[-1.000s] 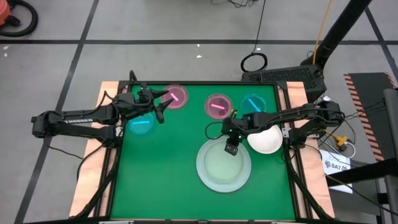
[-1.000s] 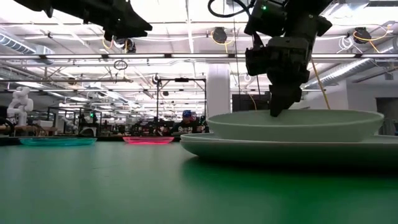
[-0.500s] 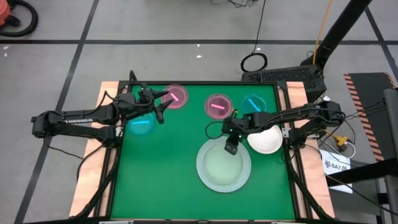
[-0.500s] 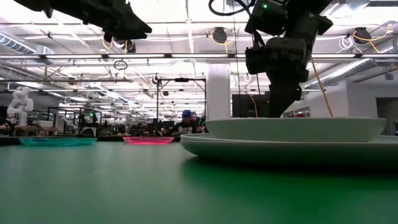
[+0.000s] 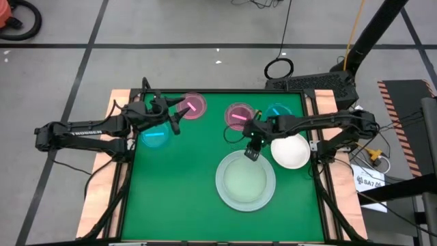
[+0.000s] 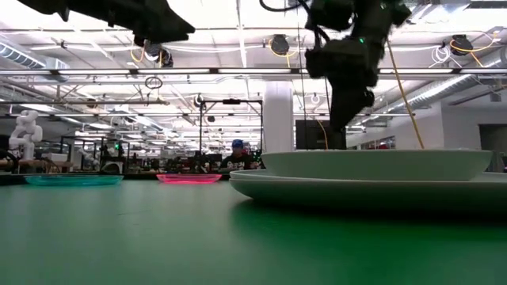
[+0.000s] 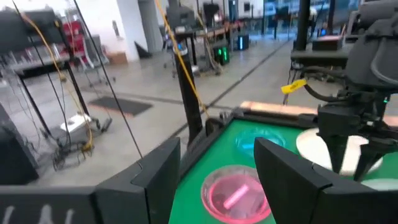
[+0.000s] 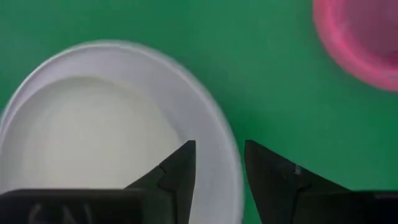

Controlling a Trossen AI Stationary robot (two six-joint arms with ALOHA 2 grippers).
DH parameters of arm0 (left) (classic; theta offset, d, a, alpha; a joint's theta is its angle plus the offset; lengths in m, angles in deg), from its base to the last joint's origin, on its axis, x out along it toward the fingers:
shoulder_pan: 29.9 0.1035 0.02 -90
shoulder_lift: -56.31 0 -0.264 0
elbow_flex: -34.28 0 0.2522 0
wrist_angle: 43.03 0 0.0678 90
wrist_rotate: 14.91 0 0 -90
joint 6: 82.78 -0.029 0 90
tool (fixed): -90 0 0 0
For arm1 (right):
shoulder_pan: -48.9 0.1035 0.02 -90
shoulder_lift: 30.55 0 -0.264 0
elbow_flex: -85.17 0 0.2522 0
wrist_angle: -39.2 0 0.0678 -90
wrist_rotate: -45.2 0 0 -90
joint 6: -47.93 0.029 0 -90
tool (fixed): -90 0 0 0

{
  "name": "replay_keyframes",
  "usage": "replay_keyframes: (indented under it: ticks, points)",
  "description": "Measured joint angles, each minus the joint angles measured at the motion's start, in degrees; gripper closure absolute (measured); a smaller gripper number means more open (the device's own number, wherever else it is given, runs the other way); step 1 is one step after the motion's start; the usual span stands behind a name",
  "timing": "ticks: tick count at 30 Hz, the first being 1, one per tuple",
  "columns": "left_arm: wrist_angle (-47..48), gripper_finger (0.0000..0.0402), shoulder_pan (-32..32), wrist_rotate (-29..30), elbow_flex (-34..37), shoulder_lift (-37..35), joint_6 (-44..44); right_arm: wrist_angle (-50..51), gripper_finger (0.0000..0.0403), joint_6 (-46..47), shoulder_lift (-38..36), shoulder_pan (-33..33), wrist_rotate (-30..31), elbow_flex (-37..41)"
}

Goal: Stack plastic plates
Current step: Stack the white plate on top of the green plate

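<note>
High view: right claw (image 5: 250,154) open over stacked plates (image 5: 246,183).

We log the high view looking straight down on the whole tabletop (image 5: 184,178). The low view sits at surface level, very near the stacked plates (image 6: 372,170). The right wrist view looks down close on that same stack (image 8: 93,124).

A green mat (image 5: 184,184) is covering the table, a cable coil (image 5: 278,68) is lying on the floor beyond.
</note>
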Motion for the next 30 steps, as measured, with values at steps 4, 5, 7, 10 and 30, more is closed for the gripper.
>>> replay_keyframes:
  ticks: [4, 5, 7, 10, 30]
  points:
    - [-2.8, 0.019, 0.0, 2.8, 0.0, 0.0, -4.1, 6.2, 0.0273, -2.1, 0.4, -1.0, 5.0, -7.2]
    - [-2.9, 0.019, 0.0, 4.4, 0.0, 0.0, -4.9, 7.7, 0.0273, -2.0, 0.5, -1.2, 5.7, -8.6]
    - [-2.7, 0.019, 0.0, 7.7, 0.0, 0.0, -6.0, 10.0, 0.0273, -1.3, 1.1, -1.9, 5.8, -11.3]
    - [-1.3, 0.019, 0.0, 12.0, 0.0, 0.0, -7.3, 11.7, 0.0273, 1.0, 1.5, -2.5, 5.8, -13.6]
    - [4.2, 0.019, 2.3, 15.7, 0.0, 0.0, -7.6, 31.9, 0.0273, 15.7, 1.6, -2.7, 5.4, -13.5]
